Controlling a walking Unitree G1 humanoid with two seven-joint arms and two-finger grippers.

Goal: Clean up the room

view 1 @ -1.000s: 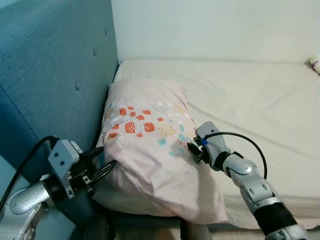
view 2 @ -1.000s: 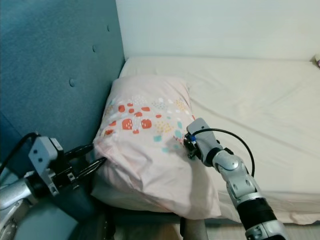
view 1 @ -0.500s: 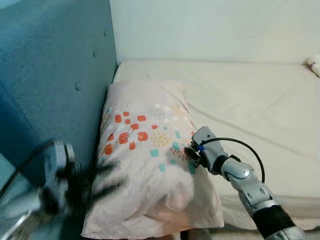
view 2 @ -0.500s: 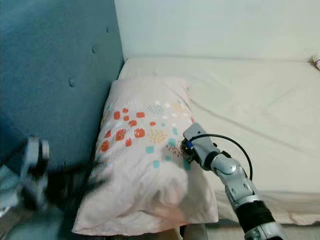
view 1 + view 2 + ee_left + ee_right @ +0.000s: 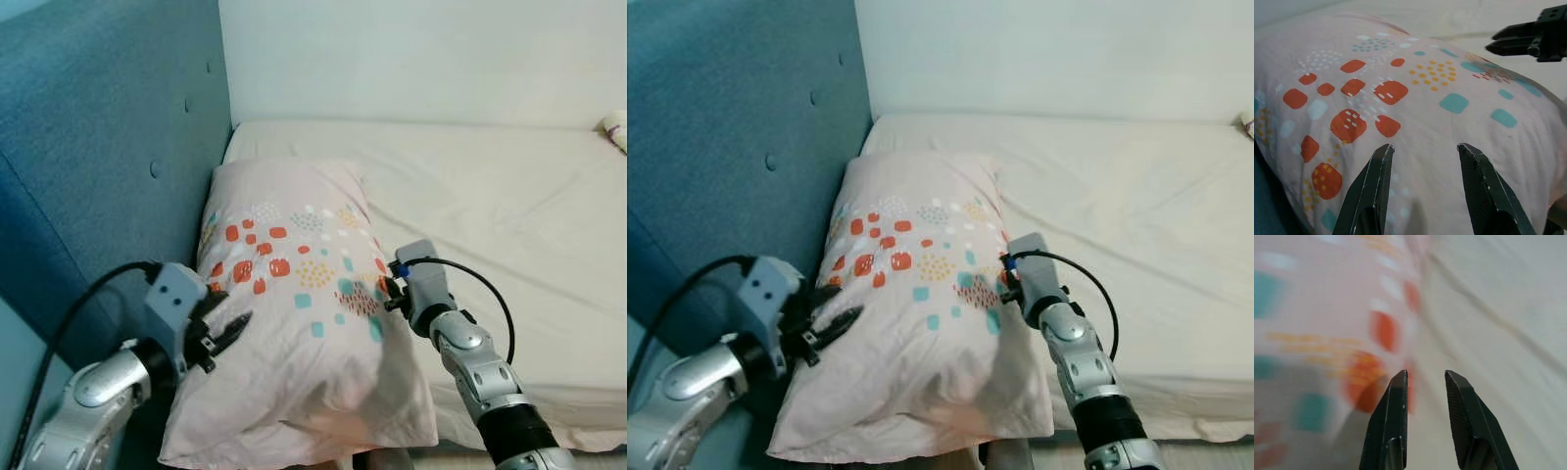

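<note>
A pink pillow [image 5: 294, 294] with red, teal and yellow patches lies flat on the bed, its long side against the blue headboard. My left gripper [image 5: 235, 328] rests at the pillow's left edge, open, its fingers [image 5: 1376, 176] spread over the fabric with nothing between them. At the pillow's right edge my right gripper [image 5: 389, 294] is also open, its fingertips [image 5: 1399, 382] just above the seam where the pillow meets the sheet. The left wrist view also catches the right gripper [image 5: 1492, 41] across the pillow.
The tufted blue headboard [image 5: 108, 147] rises on the left and a white wall stands behind. The cream mattress sheet [image 5: 509, 196] stretches away to the right, with a small pale object [image 5: 617, 127] at its far right edge.
The pillow has dropped from its raised, bunched pose and now lies flat. My left gripper came out from under its corner and sits over its left edge. The right gripper let go.
</note>
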